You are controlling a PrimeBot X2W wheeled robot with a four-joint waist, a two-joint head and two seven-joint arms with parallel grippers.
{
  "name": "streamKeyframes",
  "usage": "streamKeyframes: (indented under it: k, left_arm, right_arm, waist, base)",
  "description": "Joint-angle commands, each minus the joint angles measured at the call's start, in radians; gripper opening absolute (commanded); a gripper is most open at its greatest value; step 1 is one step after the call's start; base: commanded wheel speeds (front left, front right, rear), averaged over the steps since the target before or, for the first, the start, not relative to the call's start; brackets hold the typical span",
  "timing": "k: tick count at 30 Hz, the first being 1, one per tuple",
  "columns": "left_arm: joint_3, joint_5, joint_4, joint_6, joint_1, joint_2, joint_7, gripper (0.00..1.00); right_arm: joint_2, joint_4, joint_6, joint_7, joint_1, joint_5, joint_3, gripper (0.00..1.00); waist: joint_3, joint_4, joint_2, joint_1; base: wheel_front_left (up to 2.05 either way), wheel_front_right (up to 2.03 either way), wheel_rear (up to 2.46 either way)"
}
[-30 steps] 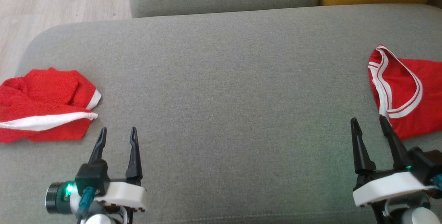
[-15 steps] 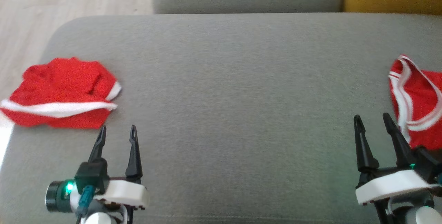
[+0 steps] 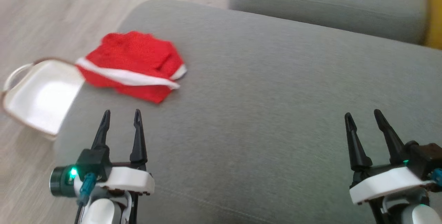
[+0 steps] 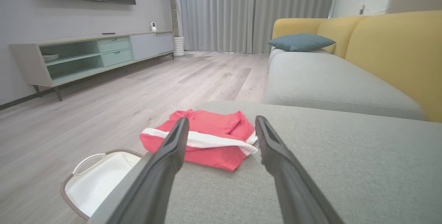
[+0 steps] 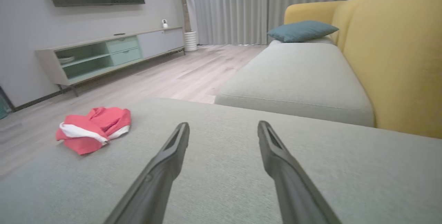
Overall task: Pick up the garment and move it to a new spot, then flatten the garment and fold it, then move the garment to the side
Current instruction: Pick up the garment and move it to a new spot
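Nearest, the left pincer (image 3: 122,112) and right pincer (image 3: 362,113) hover over the grey cushion (image 3: 259,106), fingers apart, empty. Beyond the left one the crumpled red garment (image 3: 134,61) lies at the cushion's left edge, its long axis and white stripe slanting far-left to near-right; a white basket (image 3: 41,96) stands on the floor just beside it

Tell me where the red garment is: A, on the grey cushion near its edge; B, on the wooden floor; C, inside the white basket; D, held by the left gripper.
A: the red garment lies on the grey cushion, outside the white basket, ahead of the left gripper.
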Motion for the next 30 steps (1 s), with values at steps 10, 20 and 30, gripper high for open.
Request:
streamKeyframes:
  k: [10,20,30]
  left_arm:
    - [0.069,0.016,-0.029,-0.018,-0.065,-0.012,-0.005,1.00]
    - [0.091,0.022,-0.043,-0.027,-0.084,-0.032,-0.005,1.00]
    - [0.086,0.003,0.044,-0.047,-0.325,-0.054,-0.005,1.00]
  right_arm:
    - [-0.015,-0.060,0.007,0.018,-0.022,-0.015,0.022,1.00]
    - [-0.031,-0.085,0.007,0.033,-0.041,-0.013,0.018,1.00]
    - [-0.128,-0.177,0.007,0.101,-0.117,-0.001,0.016,1.00]
  waist:
    - [0.019,0.150,-0.0001,0.0000]
    - [0.078,0.147,-0.0001,0.0000]
    - [0.304,0.062,-0.0001,0.0000]
  base:
    - [0.00,0.00,0.00]
    - [0.00,0.00,0.00]
    - [0.00,0.00,0.00]
